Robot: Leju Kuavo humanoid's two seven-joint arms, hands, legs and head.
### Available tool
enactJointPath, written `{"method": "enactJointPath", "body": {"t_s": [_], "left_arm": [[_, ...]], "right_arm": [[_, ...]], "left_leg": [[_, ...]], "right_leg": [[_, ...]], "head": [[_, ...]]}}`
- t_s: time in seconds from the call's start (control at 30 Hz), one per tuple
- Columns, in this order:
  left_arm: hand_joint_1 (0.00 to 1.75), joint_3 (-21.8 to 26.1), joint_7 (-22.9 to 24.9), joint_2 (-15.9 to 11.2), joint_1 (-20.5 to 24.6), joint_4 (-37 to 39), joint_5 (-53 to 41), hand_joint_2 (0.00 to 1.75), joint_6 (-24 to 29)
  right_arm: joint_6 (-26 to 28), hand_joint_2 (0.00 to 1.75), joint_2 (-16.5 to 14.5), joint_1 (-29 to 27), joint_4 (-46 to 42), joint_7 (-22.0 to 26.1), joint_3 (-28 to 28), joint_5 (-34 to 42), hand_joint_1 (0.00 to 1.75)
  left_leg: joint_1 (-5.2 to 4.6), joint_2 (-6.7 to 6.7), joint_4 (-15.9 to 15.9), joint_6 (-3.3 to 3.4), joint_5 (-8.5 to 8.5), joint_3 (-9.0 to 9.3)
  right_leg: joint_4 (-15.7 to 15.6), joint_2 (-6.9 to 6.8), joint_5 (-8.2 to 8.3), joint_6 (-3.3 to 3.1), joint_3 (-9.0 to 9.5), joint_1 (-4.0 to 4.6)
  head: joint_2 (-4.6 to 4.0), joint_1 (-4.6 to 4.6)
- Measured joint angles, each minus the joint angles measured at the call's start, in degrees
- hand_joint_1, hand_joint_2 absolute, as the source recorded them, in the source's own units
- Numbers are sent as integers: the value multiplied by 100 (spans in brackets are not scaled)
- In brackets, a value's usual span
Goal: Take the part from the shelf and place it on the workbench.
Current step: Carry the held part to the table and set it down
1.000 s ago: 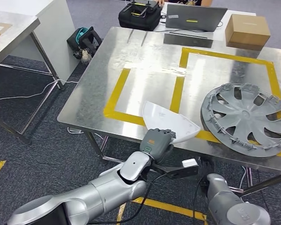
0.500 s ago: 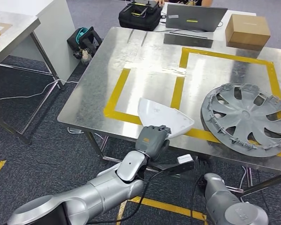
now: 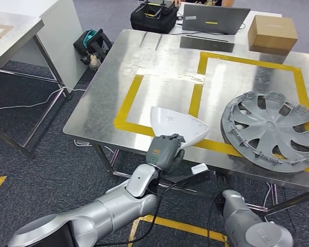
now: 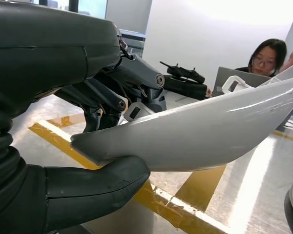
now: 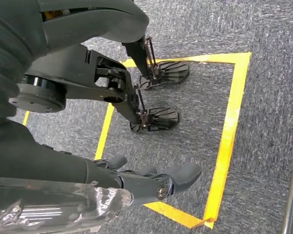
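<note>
1. Left hand (image 3: 165,152) sits at about 6 o'clock in the head view, at the near edge of the workbench (image 3: 106,92), gripping the white part (image 3: 176,125) by its near corner
2. Left wrist view shows the part (image 4: 197,136) pinched between the thick thumb underneath and the dark fingers (image 4: 108,97) on top, so the hand is closed on it
3. White part is a curved, roughly triangular panel held above the bench top, over the near strip of the yellow tape frame (image 3: 125,105); from these views it seems lifted clear of the metal, though contact at its far edge cannot be ruled out
4. Grey wheel cover (image 3: 269,128) lies flat on the bench at about 3 o'clock, just beside the part's tip but apart from it
5. Brown cardboard box (image 3: 272,33) stands at about 1 o'clock at the far edge, with a grey laptop (image 3: 213,19) and a black case (image 3: 153,16) at 12 o'clock on the table behind
6. Right hand (image 5: 145,180) hangs over the grey carpet with its fingers stretched out, apart and holding nothing; yellow floor tape (image 5: 229,126) lies beneath it
7. Person (image 4: 268,56) sits beyond the bench, behind the laptop, one hand raised
</note>
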State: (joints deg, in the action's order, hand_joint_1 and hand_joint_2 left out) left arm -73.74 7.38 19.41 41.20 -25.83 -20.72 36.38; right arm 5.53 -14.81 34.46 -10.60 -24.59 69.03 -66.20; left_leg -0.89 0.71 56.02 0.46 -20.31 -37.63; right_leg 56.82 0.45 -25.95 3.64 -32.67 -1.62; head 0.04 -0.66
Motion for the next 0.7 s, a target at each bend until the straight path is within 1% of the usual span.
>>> {"method": "enactJointPath", "body": {"t_s": [0.07,0.2,0.27,0.7], "left_arm": [[175,-11,186,0,9,0,-27,175,-64],[175,-99,666,0,61,1,-234,175,-356],[175,-154,784,0,97,3,-313,175,-445],[175,-321,922,0,266,55,-472,175,-657]], "right_arm": [[0,175,-10,2,0,-5,0,-9,0],[-4,175,-38,11,0,-40,0,-39,0],[-4,175,-54,16,0,-54,-1,-49,0],[-13,175,-106,25,0,-63,-1,-62,0]], "left_leg": [[0,0,0,0,0,0],[0,0,0,0,0,0],[0,0,0,0,0,0],[0,0,0,-2,2,-2]], "right_leg": [[0,0,0,0,-1,0],[0,0,0,0,-1,0],[0,0,0,0,-1,0],[0,0,0,0,-2,0]], "head": [[0,0],[0,-1],[0,0],[0,-1]]}}
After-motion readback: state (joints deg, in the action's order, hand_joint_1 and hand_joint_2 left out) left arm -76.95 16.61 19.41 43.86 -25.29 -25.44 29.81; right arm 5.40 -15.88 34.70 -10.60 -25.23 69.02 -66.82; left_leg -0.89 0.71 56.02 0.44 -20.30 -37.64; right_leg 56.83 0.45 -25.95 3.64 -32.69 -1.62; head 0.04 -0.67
